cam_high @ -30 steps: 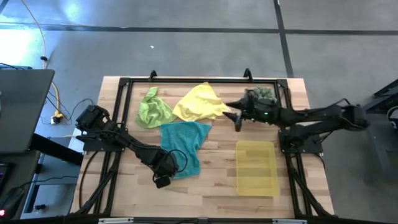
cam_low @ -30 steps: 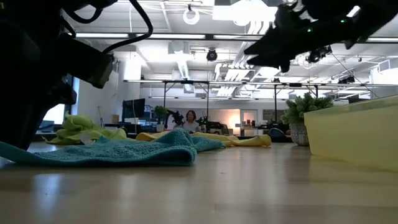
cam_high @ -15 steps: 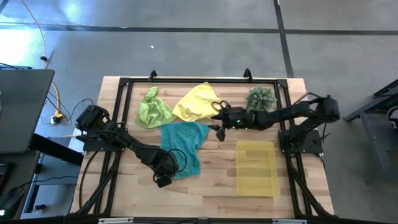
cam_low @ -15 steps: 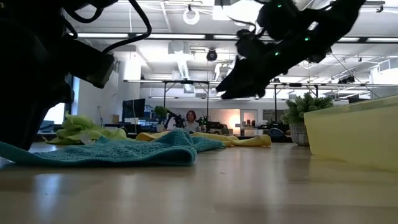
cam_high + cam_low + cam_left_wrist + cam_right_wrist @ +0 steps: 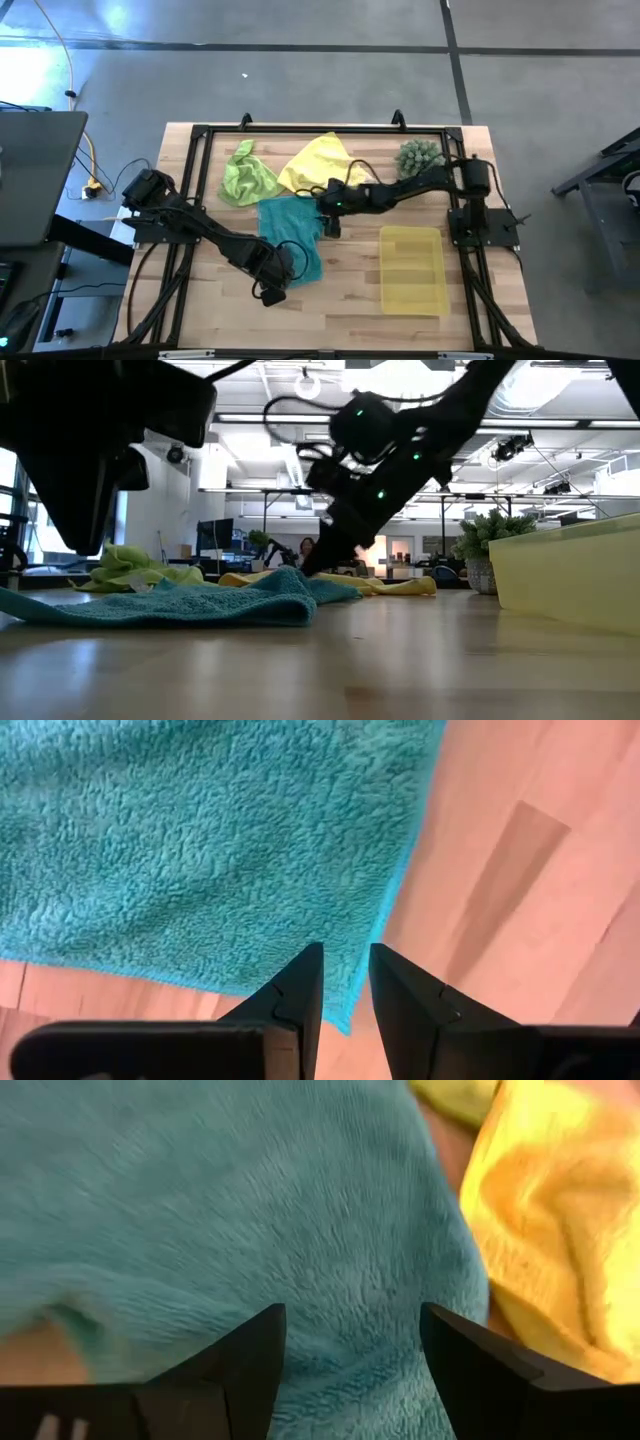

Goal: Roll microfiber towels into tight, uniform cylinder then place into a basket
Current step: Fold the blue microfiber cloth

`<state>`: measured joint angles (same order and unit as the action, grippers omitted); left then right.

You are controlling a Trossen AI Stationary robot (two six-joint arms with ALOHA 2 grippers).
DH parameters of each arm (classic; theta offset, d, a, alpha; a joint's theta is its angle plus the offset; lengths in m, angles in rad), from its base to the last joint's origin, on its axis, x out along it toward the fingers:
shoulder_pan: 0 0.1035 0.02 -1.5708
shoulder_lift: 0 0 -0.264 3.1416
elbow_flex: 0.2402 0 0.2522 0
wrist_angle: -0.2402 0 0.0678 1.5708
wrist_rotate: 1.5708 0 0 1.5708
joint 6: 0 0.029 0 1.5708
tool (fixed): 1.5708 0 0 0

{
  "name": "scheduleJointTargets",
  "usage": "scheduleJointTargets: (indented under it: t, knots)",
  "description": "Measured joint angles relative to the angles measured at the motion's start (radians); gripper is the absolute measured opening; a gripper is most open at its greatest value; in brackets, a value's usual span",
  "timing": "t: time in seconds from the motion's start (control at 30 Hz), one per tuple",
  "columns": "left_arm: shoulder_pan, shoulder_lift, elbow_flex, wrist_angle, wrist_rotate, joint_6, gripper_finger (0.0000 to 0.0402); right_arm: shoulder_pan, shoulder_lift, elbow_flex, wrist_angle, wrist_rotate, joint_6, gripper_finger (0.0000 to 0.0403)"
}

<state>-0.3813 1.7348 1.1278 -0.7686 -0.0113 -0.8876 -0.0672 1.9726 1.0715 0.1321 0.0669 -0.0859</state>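
The teal towel (image 5: pixel 290 235) lies spread flat on the wooden table. Behind it are the yellow towel (image 5: pixel 318 165) and the crumpled lime green towel (image 5: pixel 247 178). The yellow basket (image 5: pixel 412 268) stands near the right front with nothing in it. My left gripper (image 5: pixel 275 290) hangs just above the teal towel's near left corner, pointing down, fingers a narrow gap apart with nothing between them. My right gripper (image 5: pixel 328 220) slants down, wide open, over the teal towel's far right corner (image 5: pixel 300 1250), beside the yellow towel (image 5: pixel 560 1230). My right gripper (image 5: pixel 352 1320) has its open fingers on either side of the teal towel's far right corner, coming from the table's right and slanting down. Whether the fingertips touch the cloth I cannot tell.
A spiky green plant (image 5: pixel 420 157) stands at the far right, behind the basket. A black frame (image 5: pixel 320 128) runs along the table's far and side edges. Bare wood lies between the teal towel and the basket.
My right gripper has swung from beside the plant toward the table's left and near edge. It has sunk and tipped downward to the teal towel's far right corner, staying open. My left gripper has risen a little off the towel's near left corner. The towels have not moved.
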Motion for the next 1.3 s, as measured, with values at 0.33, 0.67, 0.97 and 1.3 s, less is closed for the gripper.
scheduleJointTargets:
  t: [0.33, 0.67, 0.97, 1.3]
  knots:
    - [-0.012, -0.003, 0.013, -0.121, -0.001, -0.003, 0.0076, 0.024, 0.015, 0.064, -0.367, -0.012, 0.315, 0.0224]
    - [-0.012, -0.003, 0.013, -0.190, -0.068, -0.010, 0.0076, 0.203, -0.122, 0.047, -0.637, -0.075, 0.432, 0.0224]
    - [-0.014, -0.003, 0.013, -0.190, -0.244, -0.153, 0.0076, 0.200, -0.306, 0.054, -0.509, 0.263, 0.209, 0.0224]
    - [-0.016, -0.024, 0.013, -0.315, -0.174, -0.140, 0.0058, 0.033, -0.312, 0.054, -0.434, 0.273, 0.061, 0.0224]
